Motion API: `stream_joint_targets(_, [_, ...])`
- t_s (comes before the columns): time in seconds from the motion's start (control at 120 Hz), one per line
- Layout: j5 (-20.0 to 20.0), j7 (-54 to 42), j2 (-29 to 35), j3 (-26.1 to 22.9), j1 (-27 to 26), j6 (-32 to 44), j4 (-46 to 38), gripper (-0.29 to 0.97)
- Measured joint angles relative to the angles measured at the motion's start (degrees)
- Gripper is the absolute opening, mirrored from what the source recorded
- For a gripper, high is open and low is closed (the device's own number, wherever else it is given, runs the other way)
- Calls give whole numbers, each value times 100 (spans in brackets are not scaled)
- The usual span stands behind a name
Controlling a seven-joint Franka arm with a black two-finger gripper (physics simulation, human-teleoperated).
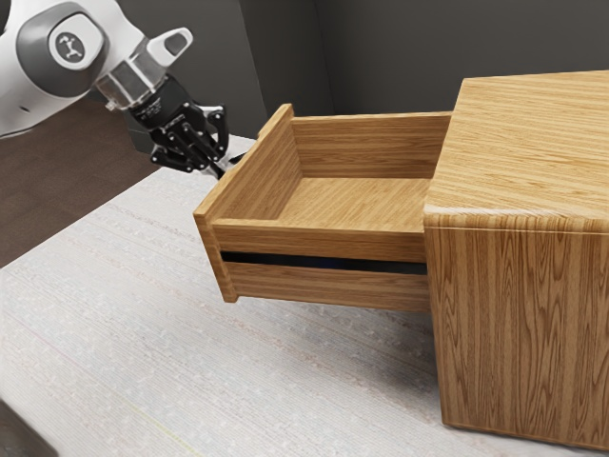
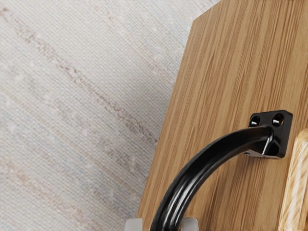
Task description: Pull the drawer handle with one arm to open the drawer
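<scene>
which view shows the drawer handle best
The wrist view: the black handle arcs close up over the drawer front to its bracket. In the exterior view, the drawer front faces away toward the gripper, hiding nearly all of it.

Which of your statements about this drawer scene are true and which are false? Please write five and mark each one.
1. The drawer is pulled far out of the cabinet. True.
2. The handle is white and straight. False: it is black and curved.
3. The gripper is at the drawer's front, on the exterior view's left. True.
4. The cabinet stands on a dark green table. False: the table is pale grey-white.
5. The handle's mount has two screw holes. True.
</scene>
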State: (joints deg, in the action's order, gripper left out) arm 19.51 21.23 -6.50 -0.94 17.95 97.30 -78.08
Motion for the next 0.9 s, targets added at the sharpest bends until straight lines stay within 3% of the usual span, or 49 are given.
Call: stream_joint_targets(0.9, [38, -72, 111, 28, 5, -90, -51, -6])
